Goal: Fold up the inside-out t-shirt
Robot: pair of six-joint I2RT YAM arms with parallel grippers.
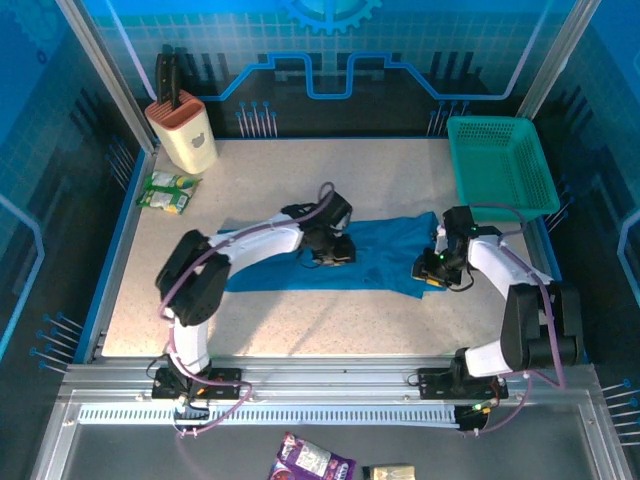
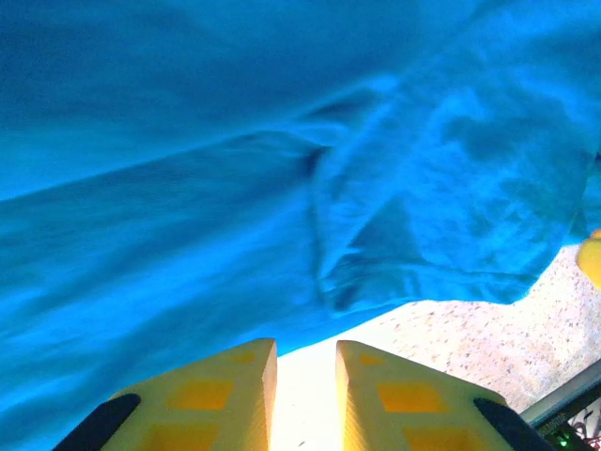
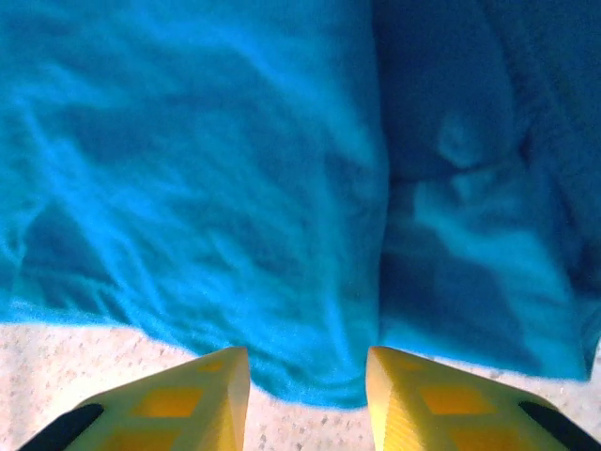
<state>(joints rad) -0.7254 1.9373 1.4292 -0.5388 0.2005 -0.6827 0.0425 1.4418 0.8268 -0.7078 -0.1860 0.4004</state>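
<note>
Top external: medium-blue soft cloth t-shirt (image 1: pixel 385 240) lies in a long strip, folding unfinished; left gripper (image 2: pixel 305 346) slightly parted, empty; right gripper (image 3: pixel 306 352) parted astride the hem, unclamped

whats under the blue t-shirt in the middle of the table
The t-shirt lies spread on the speckled table, which shows bare around its edges. Whatever sits beneath the cloth itself is covered, so I cannot tell.
</note>
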